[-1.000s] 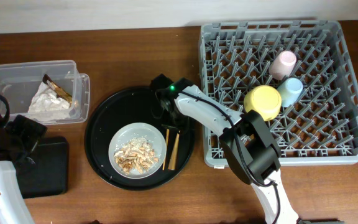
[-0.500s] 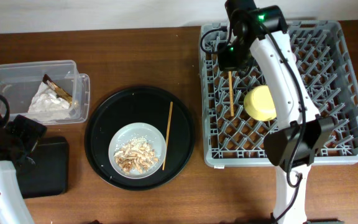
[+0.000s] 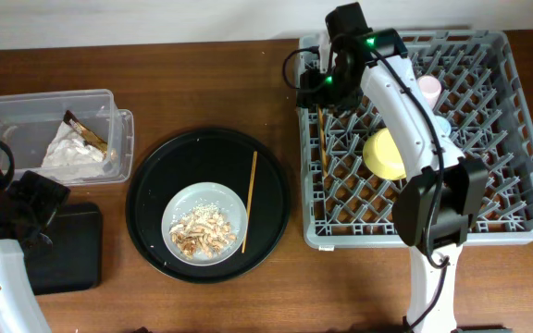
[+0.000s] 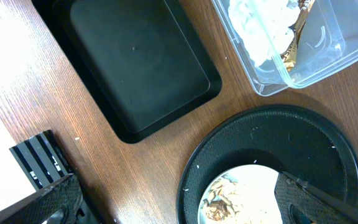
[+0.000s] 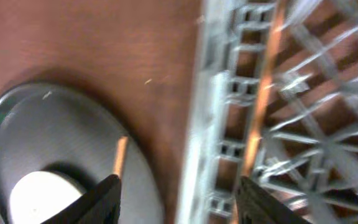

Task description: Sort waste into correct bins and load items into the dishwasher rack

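Note:
My right gripper [image 5: 179, 202] hovers open over the left side of the grey dishwasher rack [image 3: 489, 222], nothing between its fingers. One wooden chopstick [image 3: 322, 139] lies in the rack just below it, seen blurred in the right wrist view as the same chopstick [image 5: 260, 106]. The other chopstick [image 3: 251, 202] rests on the round black tray [image 3: 146, 203] beside the pale plate [image 3: 234, 205] of food scraps [image 3: 202, 231]. A yellow bowl [image 3: 387, 153], pink cup [image 3: 426, 88] and blue cup [image 3: 442, 125] stand in the rack. My left gripper [image 4: 179, 211] is wide open above the shallow black tray.
A clear tub [image 3: 7, 116] at the far left holds the white napkin [image 3: 72, 155] and the gold-brown wrapper [image 3: 86, 132]. The shallow black tray [image 3: 72, 245] lies below it, with my left arm [image 3: 7, 213] partly over it. The rack's pegs stand close together.
My right arm carried one chopstick from the round tray up to the rack. Its jaws have opened and the chopstick now lies in the rack's left side. The left arm has not moved.

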`<state>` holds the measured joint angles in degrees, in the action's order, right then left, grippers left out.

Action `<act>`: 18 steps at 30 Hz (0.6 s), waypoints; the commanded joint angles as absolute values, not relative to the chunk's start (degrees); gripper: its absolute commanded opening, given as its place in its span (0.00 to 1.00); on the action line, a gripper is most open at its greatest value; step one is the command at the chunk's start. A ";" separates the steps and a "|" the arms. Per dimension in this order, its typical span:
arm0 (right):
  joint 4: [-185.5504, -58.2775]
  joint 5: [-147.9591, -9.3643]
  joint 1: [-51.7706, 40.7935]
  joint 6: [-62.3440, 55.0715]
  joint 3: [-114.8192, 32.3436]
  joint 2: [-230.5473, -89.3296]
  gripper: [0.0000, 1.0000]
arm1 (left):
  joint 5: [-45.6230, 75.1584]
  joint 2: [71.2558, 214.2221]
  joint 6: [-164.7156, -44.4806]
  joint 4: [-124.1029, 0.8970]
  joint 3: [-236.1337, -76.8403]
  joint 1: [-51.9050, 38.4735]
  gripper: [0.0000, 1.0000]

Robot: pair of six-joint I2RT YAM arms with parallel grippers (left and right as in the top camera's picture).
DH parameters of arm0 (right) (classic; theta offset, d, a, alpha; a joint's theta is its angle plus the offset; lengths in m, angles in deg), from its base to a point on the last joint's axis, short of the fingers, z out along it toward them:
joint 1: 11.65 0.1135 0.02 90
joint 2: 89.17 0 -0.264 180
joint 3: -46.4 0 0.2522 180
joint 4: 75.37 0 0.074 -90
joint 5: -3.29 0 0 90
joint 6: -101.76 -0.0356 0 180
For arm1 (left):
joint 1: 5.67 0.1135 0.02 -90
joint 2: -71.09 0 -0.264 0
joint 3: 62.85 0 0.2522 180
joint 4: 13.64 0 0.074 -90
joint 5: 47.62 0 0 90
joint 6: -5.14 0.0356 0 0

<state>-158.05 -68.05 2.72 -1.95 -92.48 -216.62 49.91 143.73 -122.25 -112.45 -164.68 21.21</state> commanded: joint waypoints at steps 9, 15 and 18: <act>-161.90 -90.80 22.61 -31.53 -88.66 -216.84 0.42 | 50.33 143.60 -122.79 -112.54 -164.92 21.40 0.99; -150.71 -91.15 26.59 -35.53 -78.03 -219.66 0.34 | 50.33 143.60 -122.79 -112.56 -164.92 21.40 0.99; -148.61 -87.66 26.65 -35.48 -77.27 -221.74 0.34 | 50.33 143.60 -122.79 -112.54 -164.92 21.40 0.99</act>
